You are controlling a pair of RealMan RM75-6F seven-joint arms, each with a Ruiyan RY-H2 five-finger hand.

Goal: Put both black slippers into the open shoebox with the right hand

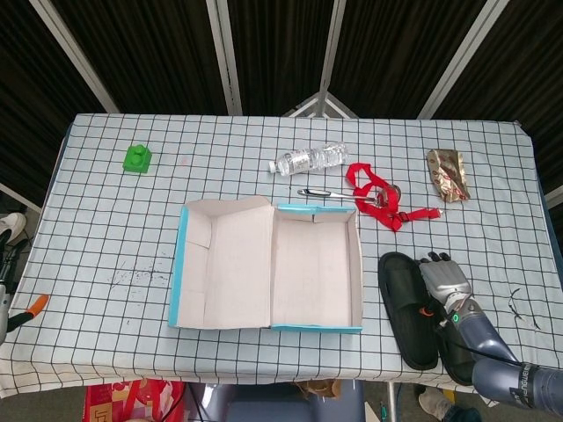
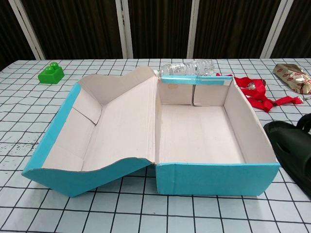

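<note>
Checked counter, head view. Centre: open shoebox, empty. Lower right: two black slippers side by side, just beside the box. Right hand rests over the outer slipper; whether its fingers clamp it cannot be told. Good practice: grip the strap firmly, lift above the box wall.

Right hand: grey metallic back, black fingers (green light at wrist), dark forearm.
</note>
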